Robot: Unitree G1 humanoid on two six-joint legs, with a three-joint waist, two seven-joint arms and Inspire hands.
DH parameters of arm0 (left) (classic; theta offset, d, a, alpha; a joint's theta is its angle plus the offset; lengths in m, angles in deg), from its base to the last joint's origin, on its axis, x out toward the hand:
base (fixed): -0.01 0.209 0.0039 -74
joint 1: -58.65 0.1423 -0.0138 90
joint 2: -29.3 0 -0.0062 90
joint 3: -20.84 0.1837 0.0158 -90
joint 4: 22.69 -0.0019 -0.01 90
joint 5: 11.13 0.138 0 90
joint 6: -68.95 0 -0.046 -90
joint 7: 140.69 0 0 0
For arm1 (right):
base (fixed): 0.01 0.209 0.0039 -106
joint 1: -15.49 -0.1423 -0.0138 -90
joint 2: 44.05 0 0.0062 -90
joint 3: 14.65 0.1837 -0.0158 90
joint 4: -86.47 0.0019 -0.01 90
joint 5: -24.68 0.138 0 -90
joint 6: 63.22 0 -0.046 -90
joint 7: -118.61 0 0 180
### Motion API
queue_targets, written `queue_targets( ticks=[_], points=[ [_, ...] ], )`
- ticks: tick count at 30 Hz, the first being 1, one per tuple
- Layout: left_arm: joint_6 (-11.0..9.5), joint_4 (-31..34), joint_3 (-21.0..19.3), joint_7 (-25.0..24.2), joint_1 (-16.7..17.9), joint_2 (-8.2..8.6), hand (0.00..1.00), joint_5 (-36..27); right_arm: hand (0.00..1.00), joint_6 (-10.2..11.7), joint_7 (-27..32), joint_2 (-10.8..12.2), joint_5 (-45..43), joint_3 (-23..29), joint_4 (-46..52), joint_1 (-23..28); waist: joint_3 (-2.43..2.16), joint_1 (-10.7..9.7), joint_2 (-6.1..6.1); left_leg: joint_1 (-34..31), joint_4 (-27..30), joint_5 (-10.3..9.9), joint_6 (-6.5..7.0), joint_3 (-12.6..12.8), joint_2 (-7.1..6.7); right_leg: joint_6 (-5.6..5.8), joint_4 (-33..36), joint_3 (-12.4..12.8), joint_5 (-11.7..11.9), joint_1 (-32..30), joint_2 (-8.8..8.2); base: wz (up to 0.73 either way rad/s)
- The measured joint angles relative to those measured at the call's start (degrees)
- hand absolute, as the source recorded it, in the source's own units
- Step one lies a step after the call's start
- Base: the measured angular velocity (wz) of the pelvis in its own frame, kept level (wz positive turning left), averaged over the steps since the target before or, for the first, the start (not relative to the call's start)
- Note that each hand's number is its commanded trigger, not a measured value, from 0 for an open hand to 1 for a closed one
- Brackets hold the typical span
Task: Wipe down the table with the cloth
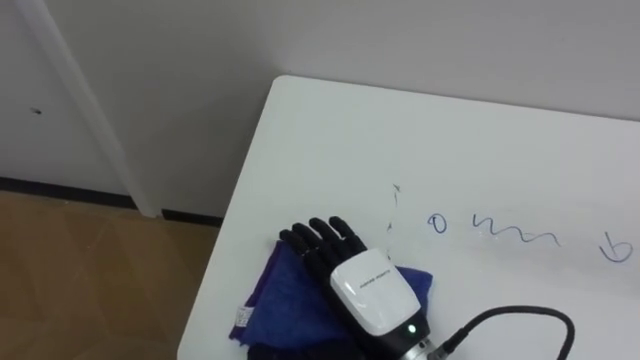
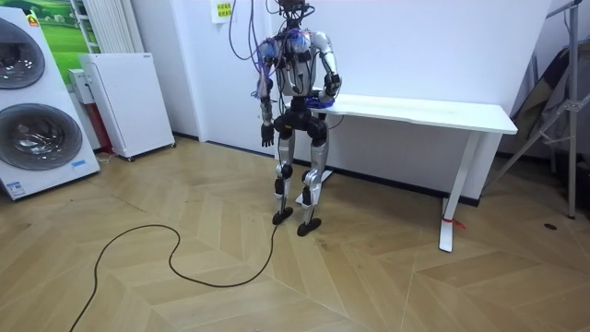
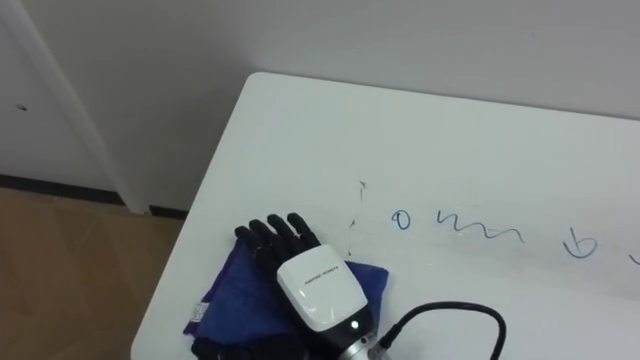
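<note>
A blue cloth [image 1: 285,300] lies near the left edge of the white table [image 1: 400,140]. My right hand [image 1: 372,292] rests flat on the cloth, open, with its dark fingers [image 1: 318,240] straight and pointing toward the table's far left corner. Blue pen scribbles [image 1: 515,235] run across the tabletop to the right of the hand, and a thin faint mark [image 1: 393,205] sits just beyond the fingertips. In the room view I stand at the table's [image 2: 424,112] left end with the right hand on it. My left hand [image 2: 266,138] hangs at my side.
The table's left edge [image 1: 235,210] drops to wooden floor [image 1: 90,280]. A white wall is close behind the table and a white post [image 1: 90,110] stands at the left. A white cabinet [image 2: 129,101] and a washing machine [image 2: 37,101] stand far off at the room view's left.
</note>
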Motion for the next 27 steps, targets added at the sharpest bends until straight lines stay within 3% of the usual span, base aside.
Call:
queue_targets(
  ticks=[1, 2, 3, 5, 10, 16, 27],
  points=[
    [0.0, 0.0, 0.0, 0.0, 0.0, 0.0, 0.0, 0.0, 0.0, 0.0, -0.2, -0.1, 0.0, -0.1, 0.0, 0.0, 0.0, 0.0, -0.01, 0.0, 0.0, 0.0, 0.0, 0.0, 0.0, 0.0, 0.0, 0.0, 0.0, 0.0, 0.0, 0.0],
    [0.0, 0.0, 0.0, 0.0, 0.0, 0.0, 0.0, 0.0, 0.18, 0.0, -0.4, -0.3, 0.0, -0.3, 0.0, 0.0, 0.01, 0.0, -0.05, 0.0, 0.0, 0.0, 0.0, 0.0, 0.0, 0.0, 0.0, 0.0, 0.0, 0.0, 0.0, 0.0],
    [0.0, 0.0, 0.0, 0.0, 0.0, 0.0, 0.0, 0.0, 0.6, 0.0, -0.4, -0.5, 0.1, -0.4, -0.1, 0.0, 0.02, 0.0, -0.12, 0.0, 0.0, 0.0, 0.0, 0.0, 0.01, 0.0, 0.0, -0.1, 0.0, 0.0, 0.0, 0.0],
    [0.0, 0.0, 0.0, 0.0, 0.0, 0.0, 0.0, 0.0, 1.0, 0.0, -0.4, -0.8, 0.2, -0.5, -0.1, 0.1, 0.06, 0.0, -0.24, 0.0, 0.0, 0.0, 0.0, 0.0, 0.02, 0.0, 0.0, 0.0, 0.0, -0.1, 0.0, 0.0],
    [0.0, 0.0, 0.0, 0.0, 0.0, 0.0, 0.0, 0.1, 1.0, 0.0, -1.2, -1.3, 0.2, -0.4, -0.1, 1.1, 0.11, -0.1, -0.52, -0.1, 0.0, 0.0, 0.0, -0.3, 0.0, 0.0, 0.0, -0.1, 0.0, -0.1, -0.03, 0.0],
    [0.0, 0.0, -0.1, 0.0, -0.2, 0.01, 0.0, -0.3, 1.0, 0.4, -0.7, -0.2, 1.9, 1.0, 1.4, -0.2, 0.05, -0.5, -0.55, -0.1, 0.1, 0.0, 0.0, -0.4, -0.04, 0.0, 0.0, -0.2, 0.0, 0.0, -0.09, 0.01],
    [0.0, 0.1, -0.3, 0.1, -0.1, -0.05, 0.0, -2.5, 1.0, 1.8, -0.3, -0.2, 4.2, 1.5, 1.2, -0.5, 0.06, -0.8, -0.62, 0.2, 0.1, 0.0, 0.01, -0.4, 0.02, 0.06, 0.0, -0.1, 0.0, 0.3, -0.12, 0.0]
  ],
)
